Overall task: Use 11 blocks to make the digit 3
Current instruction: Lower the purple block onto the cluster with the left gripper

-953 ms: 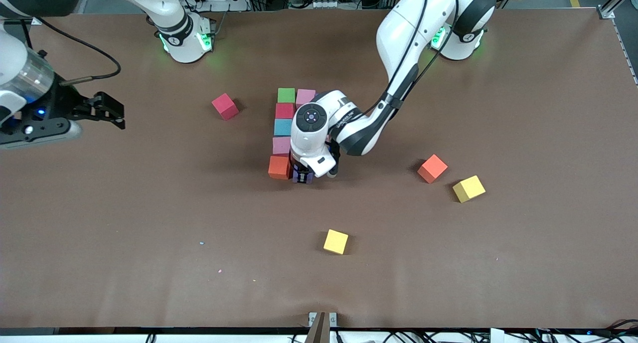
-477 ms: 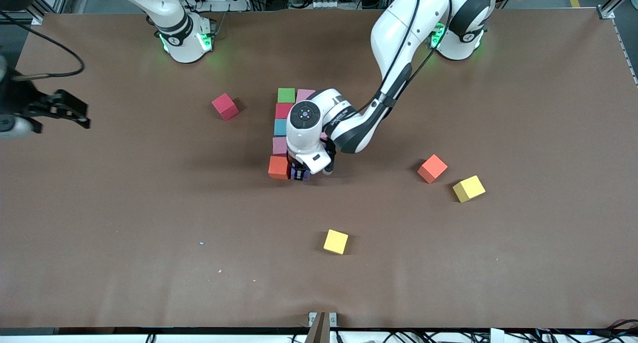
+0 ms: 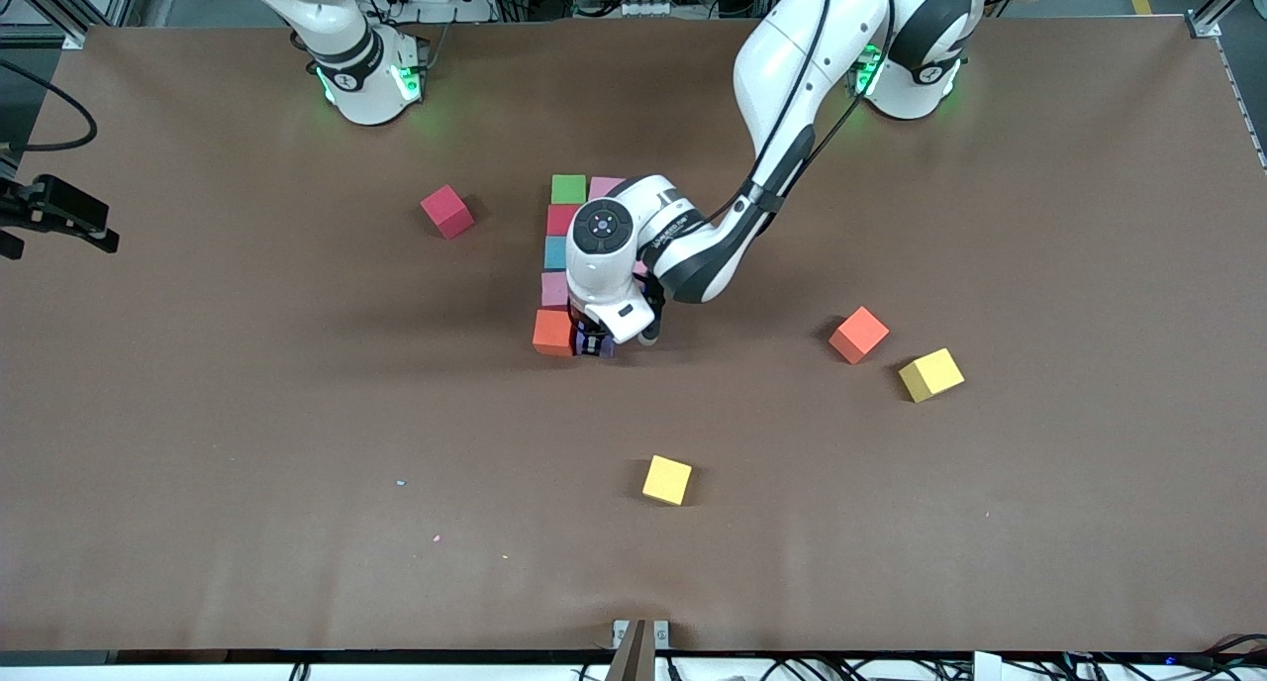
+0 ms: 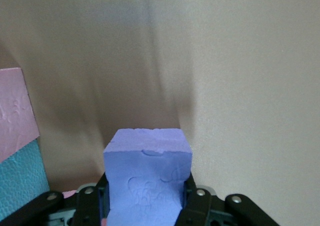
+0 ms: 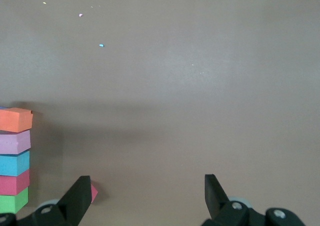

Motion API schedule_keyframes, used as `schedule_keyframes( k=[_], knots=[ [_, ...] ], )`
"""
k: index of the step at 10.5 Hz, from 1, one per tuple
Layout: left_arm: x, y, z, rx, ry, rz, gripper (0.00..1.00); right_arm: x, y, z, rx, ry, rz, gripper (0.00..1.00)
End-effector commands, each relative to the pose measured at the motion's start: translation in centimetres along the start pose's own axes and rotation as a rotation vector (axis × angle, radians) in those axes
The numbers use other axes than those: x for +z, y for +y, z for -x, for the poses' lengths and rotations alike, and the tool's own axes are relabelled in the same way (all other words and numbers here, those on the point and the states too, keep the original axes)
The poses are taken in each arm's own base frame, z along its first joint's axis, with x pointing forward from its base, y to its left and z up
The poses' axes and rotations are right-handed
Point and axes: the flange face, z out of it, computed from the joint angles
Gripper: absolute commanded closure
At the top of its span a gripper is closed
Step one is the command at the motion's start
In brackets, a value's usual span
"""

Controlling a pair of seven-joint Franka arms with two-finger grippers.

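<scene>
Fingers (image 4: 192,201) of left gripper (image 3: 594,344) clenched on purple block (image 4: 147,178), set at 3 o'clock of orange block (image 3: 553,332), at near end of block column (image 3: 560,255). Right gripper (image 5: 147,196) held spread, nothing grasped, parked over surface (image 3: 297,414) edge at right arm's end. Loose red block (image 3: 446,211) seen at 9 o'clock of column; second orange block (image 3: 858,334) well apart at 3 o'clock.

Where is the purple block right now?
The purple block is clamped in the left gripper, low at the table beside the orange block that ends the column of blocks nearest the front camera, on its left-arm side.
</scene>
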Motion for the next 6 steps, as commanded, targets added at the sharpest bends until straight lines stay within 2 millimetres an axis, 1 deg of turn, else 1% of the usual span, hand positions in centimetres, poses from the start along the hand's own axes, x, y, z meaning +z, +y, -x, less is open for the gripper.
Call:
schedule_keyframes(
  k=[1,2,3,5,6],
  knots=[
    [-0.15,-0.03,0.63,-0.029,0.0,-0.004,0.96,-2.02,-1.31,2.33,0.006,0.009,-0.002,0.0],
    [-0.17,-0.02,0.65,-0.029,-0.001,-0.003,0.96,-1.9,-1.91,2.4,0.029,0.009,-0.002,0.0],
    [-0.07,0.06,0.55,-0.031,-0.002,-0.003,0.96,-1.84,-2.08,2.38,0.043,0.008,-0.002,0.0],
    [0.24,0.01,0.52,-0.064,0.0,-0.002,0.95,-1.47,-1.77,2.46,0.052,-0.01,-0.011,0.0],
    [0.24,0.29,0.23,-0.07,0.004,0.004,0.95,-1.57,-1.8,2.58,0.051,-0.012,-0.021,0.0]
  ],
)
